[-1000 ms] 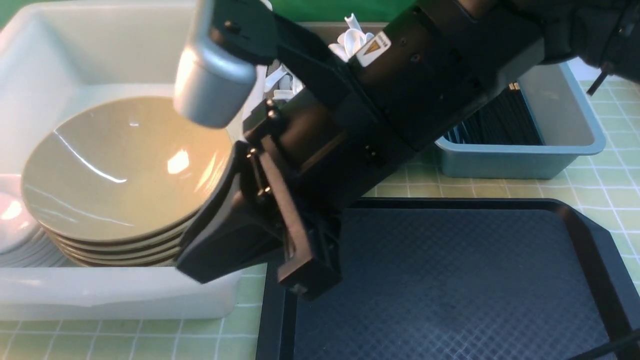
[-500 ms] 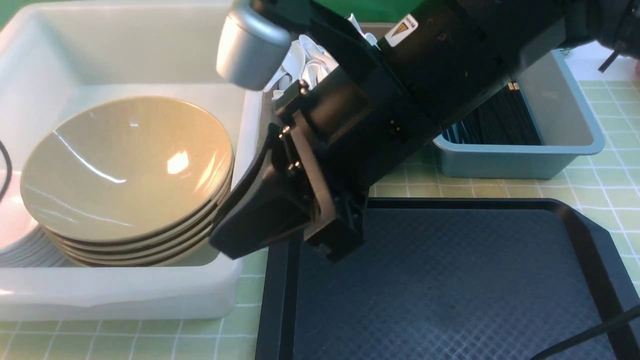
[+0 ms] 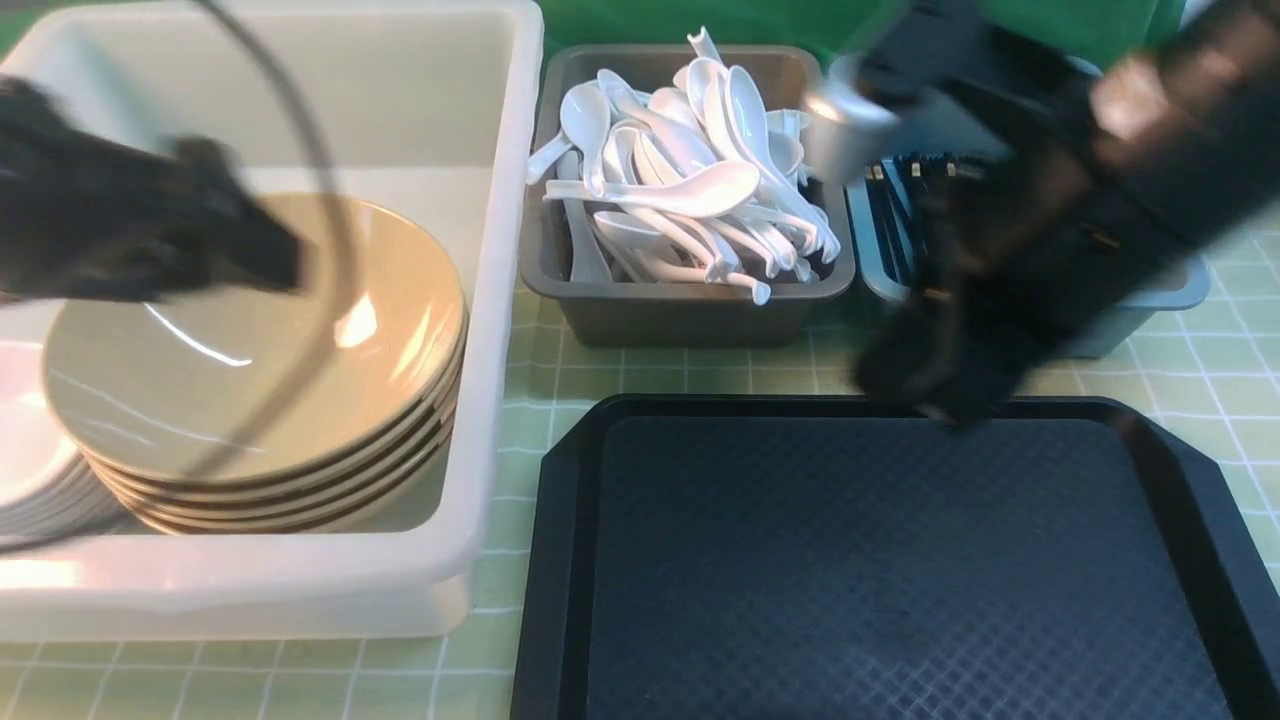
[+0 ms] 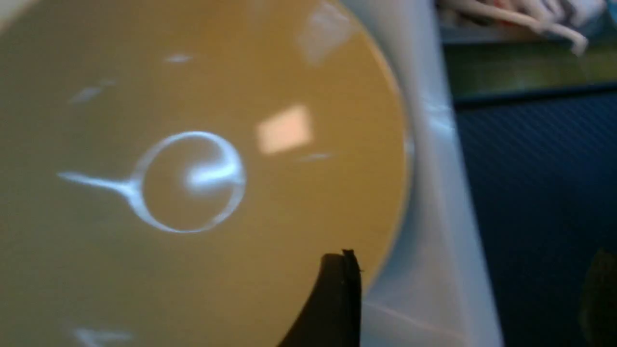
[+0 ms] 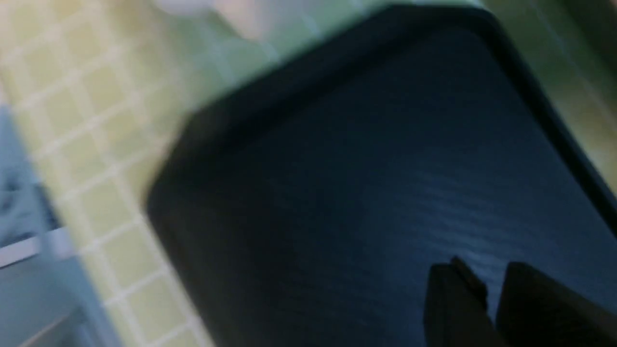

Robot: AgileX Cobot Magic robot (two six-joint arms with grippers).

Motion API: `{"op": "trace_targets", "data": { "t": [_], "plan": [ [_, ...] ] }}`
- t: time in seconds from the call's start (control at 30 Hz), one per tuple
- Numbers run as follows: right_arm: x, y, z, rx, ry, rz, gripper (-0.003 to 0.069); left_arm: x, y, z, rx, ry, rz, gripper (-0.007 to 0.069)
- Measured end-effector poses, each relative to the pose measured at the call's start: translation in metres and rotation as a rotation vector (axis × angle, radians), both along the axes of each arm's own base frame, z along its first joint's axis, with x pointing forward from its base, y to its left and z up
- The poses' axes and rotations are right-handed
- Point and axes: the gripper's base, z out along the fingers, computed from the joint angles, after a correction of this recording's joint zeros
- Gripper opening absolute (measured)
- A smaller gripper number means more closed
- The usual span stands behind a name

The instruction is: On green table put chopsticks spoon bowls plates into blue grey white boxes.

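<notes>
Bowls: stack of glossy tan-olive round bowls (image 3: 260, 370) inside the large white plastic tub (image 3: 500, 300), white dishes beside.
Left fingers (image 4: 337, 294): over the stack, spread unclear (blurred).
Right fingers (image 5: 477, 299): near-closed, empty, over black textured tray (image 3: 880, 560).
Risk: low sweep could clip the stack.

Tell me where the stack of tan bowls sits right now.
In the front view the bowls are stacked at the left, inside the white box, beside the white plates.
</notes>
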Motion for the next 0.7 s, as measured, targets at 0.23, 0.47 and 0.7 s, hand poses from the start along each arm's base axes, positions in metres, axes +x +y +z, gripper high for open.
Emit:
{"op": "trace_targets", "data": {
  "t": [0.23, 0.47, 0.7],
  "plan": [
    [-0.059, -0.049, 0.003, 0.094, -0.256, -0.171, 0.0161, -0.037, -0.039, 0.006, 0.011, 0.004, -0.253, 0.028],
    [-0.137, -0.096, -0.023, 0.272, -0.482, -0.21, 0.0172, -0.106, -0.02, 0.009, -0.032, -0.097, -0.26, 0.0029],
    [-0.187, -0.126, -0.08, 0.399, -0.587, -0.247, 0.0181, -0.166, -0.005, -0.038, -0.164, -0.138, -0.248, -0.0001]
  ]
}}
